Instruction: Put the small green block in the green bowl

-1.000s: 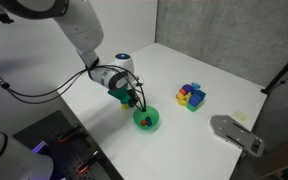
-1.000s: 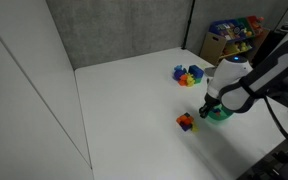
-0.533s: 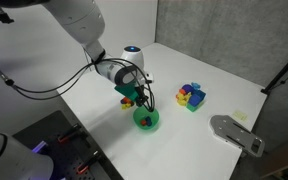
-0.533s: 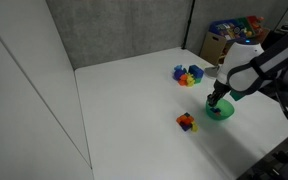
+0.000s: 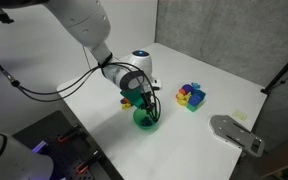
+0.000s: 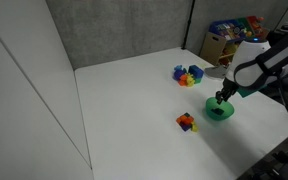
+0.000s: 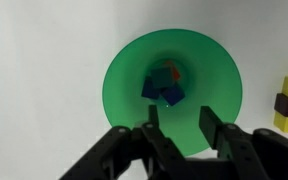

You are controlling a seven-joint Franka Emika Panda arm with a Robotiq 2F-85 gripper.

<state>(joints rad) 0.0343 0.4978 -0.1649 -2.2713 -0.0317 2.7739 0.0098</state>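
- The gripper (image 7: 181,128) has shifted over the green bowl (image 7: 124,95) since 1 second ago.
- Its fingers stand parted, holding nothing.
- The small green block (image 7: 163,72) lies at the bowl's centre, at 12 o'clock of a blue block (image 7: 164,93).

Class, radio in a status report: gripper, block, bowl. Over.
Gripper open, empty, over round bright-green plastic bowl. Tiny dark-green cube inside, beside other tiny blocks. Nothing in the way.

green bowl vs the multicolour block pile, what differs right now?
Green bowl is round, one colour; block pile is boxy, many-coloured. The gripper hangs open over the bowl; nothing is above the pile. The bowl holds small dark blocks; the pile holds nothing. Both sit on the white table.
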